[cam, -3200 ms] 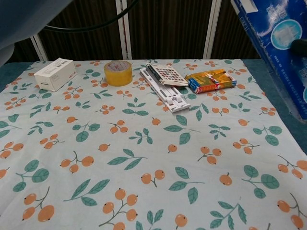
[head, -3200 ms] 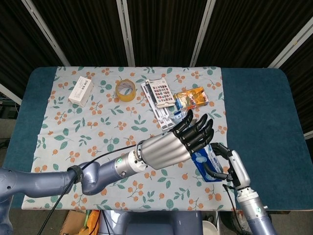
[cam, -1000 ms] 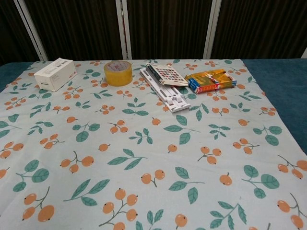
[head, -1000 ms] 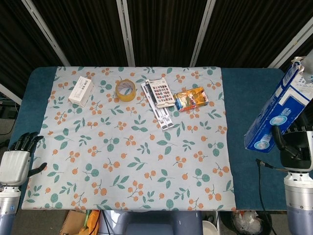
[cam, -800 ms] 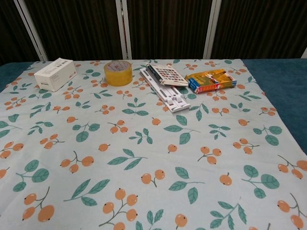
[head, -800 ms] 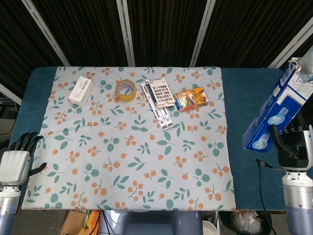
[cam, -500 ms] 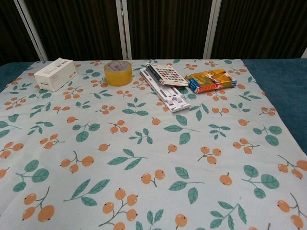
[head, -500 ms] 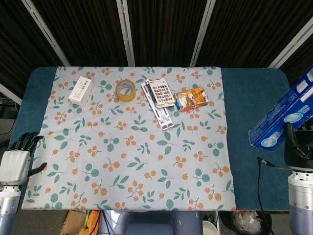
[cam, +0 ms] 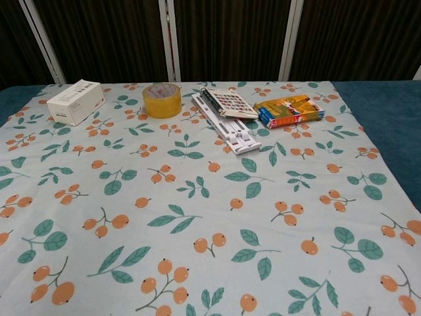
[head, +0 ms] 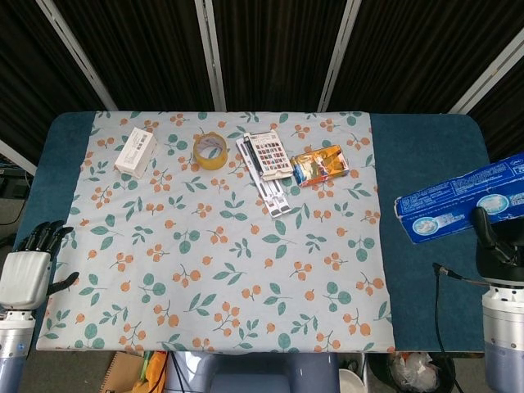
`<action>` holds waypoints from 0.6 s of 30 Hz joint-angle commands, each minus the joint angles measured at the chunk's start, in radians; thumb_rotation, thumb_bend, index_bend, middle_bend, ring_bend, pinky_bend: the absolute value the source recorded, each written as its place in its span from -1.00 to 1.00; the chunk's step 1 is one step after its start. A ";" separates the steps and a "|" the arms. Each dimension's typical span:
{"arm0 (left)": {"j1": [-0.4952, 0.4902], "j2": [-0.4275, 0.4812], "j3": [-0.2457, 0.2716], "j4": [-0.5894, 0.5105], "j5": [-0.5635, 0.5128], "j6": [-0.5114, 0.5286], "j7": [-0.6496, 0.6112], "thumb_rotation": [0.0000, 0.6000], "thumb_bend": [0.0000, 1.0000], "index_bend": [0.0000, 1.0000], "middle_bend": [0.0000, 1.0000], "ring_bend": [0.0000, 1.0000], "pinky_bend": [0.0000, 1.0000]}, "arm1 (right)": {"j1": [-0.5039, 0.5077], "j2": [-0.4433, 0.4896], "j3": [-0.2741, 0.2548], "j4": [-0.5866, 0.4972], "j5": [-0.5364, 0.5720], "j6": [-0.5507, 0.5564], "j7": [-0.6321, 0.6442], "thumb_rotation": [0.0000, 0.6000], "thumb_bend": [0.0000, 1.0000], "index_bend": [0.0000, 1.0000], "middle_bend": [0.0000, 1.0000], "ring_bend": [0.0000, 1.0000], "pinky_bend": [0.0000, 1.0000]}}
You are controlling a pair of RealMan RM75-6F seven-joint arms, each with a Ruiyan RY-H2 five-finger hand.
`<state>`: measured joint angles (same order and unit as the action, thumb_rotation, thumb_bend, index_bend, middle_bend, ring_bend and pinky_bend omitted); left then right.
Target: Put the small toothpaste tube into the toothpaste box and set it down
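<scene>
The blue toothpaste box (head: 458, 206) lies nearly level over the blue table cover at the right edge of the head view, its end flap pointing left. My right hand (head: 498, 244) is under its right part, dark fingers wrapped on the box's lower edge. My left hand (head: 26, 274) hovers at the table's front left corner, fingers apart and holding nothing. No toothpaste tube shows in either view. The chest view shows neither hand nor the box.
On the floral cloth (head: 221, 246) at the back lie a white carton (head: 135, 151), a yellow tape roll (head: 210, 149), a calculator (head: 268, 155) on a white strip (head: 277, 195), and an orange-blue pack (head: 321, 164). Bare blue table cover (head: 426, 147) borders the cloth's right side.
The box in my right hand has tipped from steeply upright down to almost level and swung rightward. My left hand has moved from over the middle of the cloth to the front left corner.
</scene>
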<state>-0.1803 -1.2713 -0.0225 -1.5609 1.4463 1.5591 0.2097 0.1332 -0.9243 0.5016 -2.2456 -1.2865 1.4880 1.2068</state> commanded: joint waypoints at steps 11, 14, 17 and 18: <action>0.007 0.002 -0.012 -0.004 0.004 -0.011 0.003 1.00 -1.00 -0.59 -0.72 -0.73 -0.42 | 0.009 -0.017 -0.009 -0.001 0.013 -0.007 -0.063 1.00 -0.12 -0.16 0.26 0.07 0.03; 0.008 0.002 -0.014 -0.005 0.004 -0.014 0.004 1.00 -1.00 -0.59 -0.72 -0.73 -0.42 | 0.010 -0.013 -0.013 0.007 0.010 -0.013 -0.078 1.00 -0.12 -0.16 0.26 0.07 0.03; 0.010 0.003 -0.017 -0.006 0.005 -0.018 0.005 1.00 -1.00 -0.59 -0.72 -0.73 -0.42 | 0.017 -0.019 -0.026 0.026 0.005 -0.026 -0.108 1.00 -0.11 -0.16 0.24 0.06 0.03; 0.010 0.003 -0.017 -0.006 0.005 -0.019 0.006 1.00 -1.00 -0.59 -0.72 -0.73 -0.42 | 0.020 -0.021 -0.031 0.032 0.002 -0.034 -0.115 1.00 -0.11 -0.16 0.24 0.05 0.03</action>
<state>-0.1706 -1.2686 -0.0393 -1.5669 1.4513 1.5405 0.2152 0.1482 -0.9419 0.4786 -2.2232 -1.2803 1.4649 1.1037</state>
